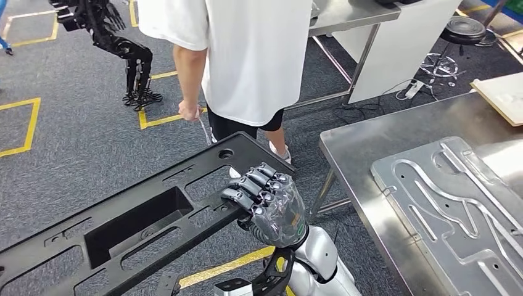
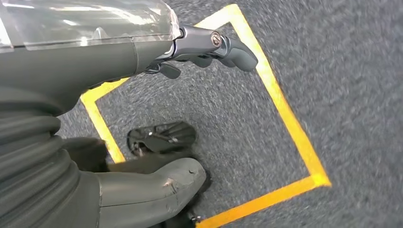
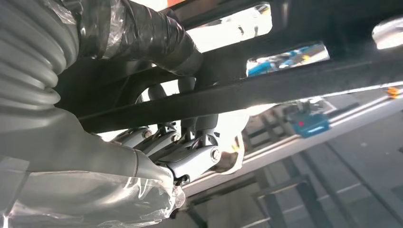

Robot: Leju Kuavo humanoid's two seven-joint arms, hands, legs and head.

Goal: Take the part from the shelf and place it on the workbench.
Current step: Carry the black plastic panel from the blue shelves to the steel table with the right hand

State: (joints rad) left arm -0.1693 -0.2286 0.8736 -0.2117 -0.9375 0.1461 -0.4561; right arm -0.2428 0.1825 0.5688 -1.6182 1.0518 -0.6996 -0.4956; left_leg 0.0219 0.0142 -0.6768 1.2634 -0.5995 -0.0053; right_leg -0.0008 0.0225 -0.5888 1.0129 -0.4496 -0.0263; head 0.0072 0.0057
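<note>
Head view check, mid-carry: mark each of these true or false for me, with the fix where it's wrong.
1. The right hand grips the black frame. True.
2. The frame already lies on the metal workbench. False: it is held beside the bench, over the carpet.
3. A person in a white shirt stands beyond the frame. True.
4. The left hand holds the frame too. False: it hangs over the carpet, holding nothing.
5. A grooved metal plate lies on the workbench. True.

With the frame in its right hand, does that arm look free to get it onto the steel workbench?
Probably yes: the right hand grips the black frame beside the workbench, with nothing between them. The grey plate covers much of it.
</note>
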